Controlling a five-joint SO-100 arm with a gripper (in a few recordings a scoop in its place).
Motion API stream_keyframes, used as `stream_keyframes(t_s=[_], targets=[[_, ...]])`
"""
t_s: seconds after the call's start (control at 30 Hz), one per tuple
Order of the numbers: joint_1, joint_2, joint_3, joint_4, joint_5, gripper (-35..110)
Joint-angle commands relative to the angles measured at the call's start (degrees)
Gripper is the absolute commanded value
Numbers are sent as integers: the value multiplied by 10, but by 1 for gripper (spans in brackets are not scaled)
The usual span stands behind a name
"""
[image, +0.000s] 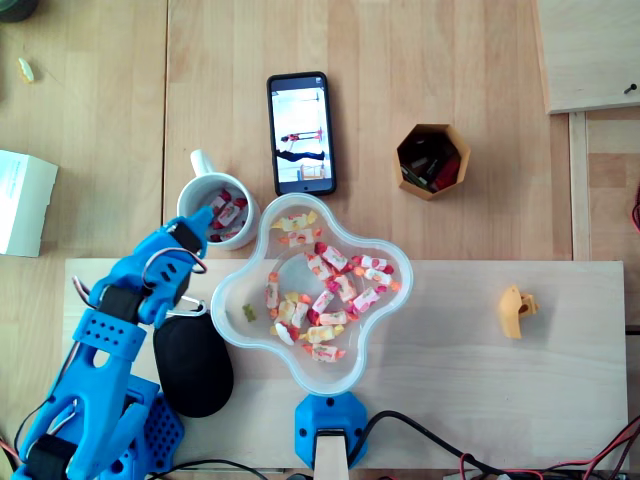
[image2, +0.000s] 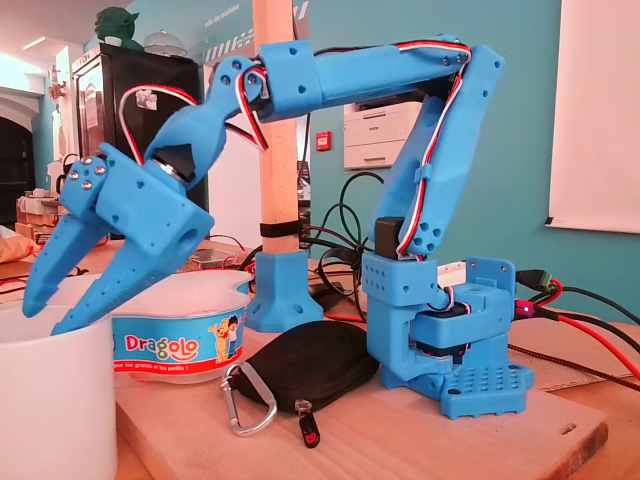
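Hand (image2: 43, 320): blue, fingers apart, nothing seen between them, above the white mug (image2: 50, 400) of wrapped candies, toward the tabletop's left edge, beside the candy bowl (image: 330, 378). Risk: a fingertip catching the rim could tip the mug.

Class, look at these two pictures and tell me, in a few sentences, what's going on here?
A blue robot arm has its hand poised over the white mug, fingers apart with nothing visible between them. The mug holds a few wrapped sweets; many more lie in the clear lobed bowl beside it. A black pouch, a phone and an orange pot sit untouched nearby.
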Motion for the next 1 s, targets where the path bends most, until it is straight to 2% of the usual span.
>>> stream_keyframes(t_s=[0.0, 0.13, 0.27, 0.43, 0.53, 0.77, 0.97], targets=[[-24, 64, -58, 9, -5, 13], [-81, 186, -74, 14, -31, 13], [-173, 355, -29, 14, -136, 13], [-295, 616, 154, 1, -300, 13], [-321, 763, 294, -54, -346, 13], [-292, 749, 381, -237, -377, 12], [-278, 764, 425, -316, -377, 12]])
